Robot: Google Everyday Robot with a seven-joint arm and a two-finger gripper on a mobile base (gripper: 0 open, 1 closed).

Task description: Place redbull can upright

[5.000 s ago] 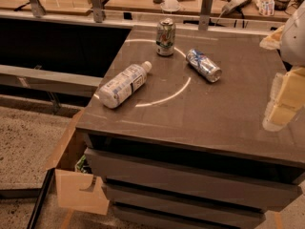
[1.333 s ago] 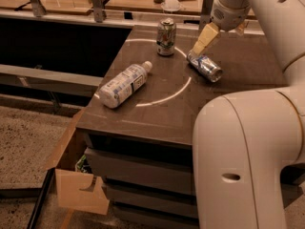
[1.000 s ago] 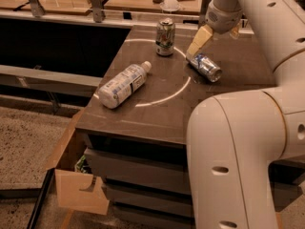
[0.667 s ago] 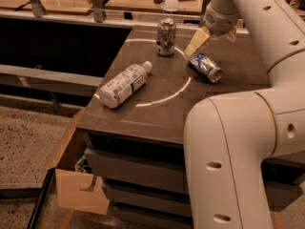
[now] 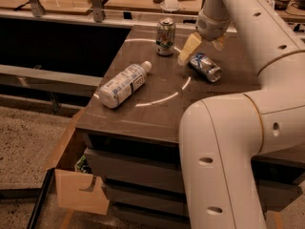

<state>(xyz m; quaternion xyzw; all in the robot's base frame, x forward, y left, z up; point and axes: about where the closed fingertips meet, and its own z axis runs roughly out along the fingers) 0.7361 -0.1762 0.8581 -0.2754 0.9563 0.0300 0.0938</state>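
The redbull can (image 5: 206, 67) lies on its side on the dark counter (image 5: 157, 104), toward the back right, with a shiny silver end facing front right. My gripper (image 5: 202, 53) hangs just above and behind the can's far end. It is open, with one cream finger (image 5: 189, 49) to the can's left and the other (image 5: 219, 43) to its right. It holds nothing. My arm comes in from the right and fills the right side of the view.
A green-and-white patterned can (image 5: 165, 36) stands upright just left of the gripper. A white plastic bottle (image 5: 124, 84) lies on its side at the counter's front left. An open cardboard box (image 5: 78, 187) sits on the floor at the left. Cluttered tables stand behind.
My arm swung in from the right edge to over the redbull can. In the last second the gripper drifted slightly left and lower. The can, bottle and patterned can have not moved.
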